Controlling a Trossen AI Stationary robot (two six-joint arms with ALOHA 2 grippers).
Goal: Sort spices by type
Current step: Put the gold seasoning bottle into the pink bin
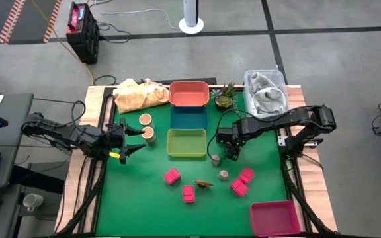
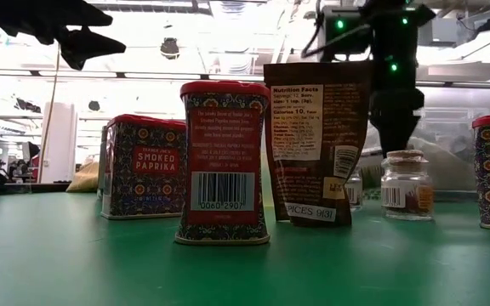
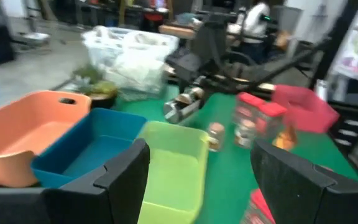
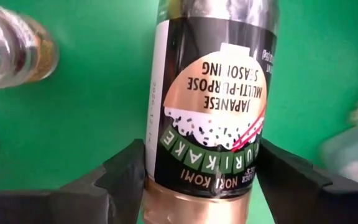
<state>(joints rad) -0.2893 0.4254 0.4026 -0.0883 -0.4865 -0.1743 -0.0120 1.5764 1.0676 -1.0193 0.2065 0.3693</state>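
Right gripper (image 4: 197, 171) clamped on furikake bottle (image 4: 213, 99), cap cut off, left gripper (image 3: 197, 171) apparently empty, fingers apart

A furikake seasoning bottle (image 4: 210, 106) with a black, gold and green label sits between two dark fingers, near the middle of a green mat. Four red smoked paprika tins (image 1: 171, 176) stand upright toward the mat's front edge, with a brown spice pouch (image 2: 316, 140) among them. A small cork-topped glass jar (image 2: 407, 184) stands behind. Two short tan-lidded jars (image 1: 145, 119) sit at the left, beside a green bin.
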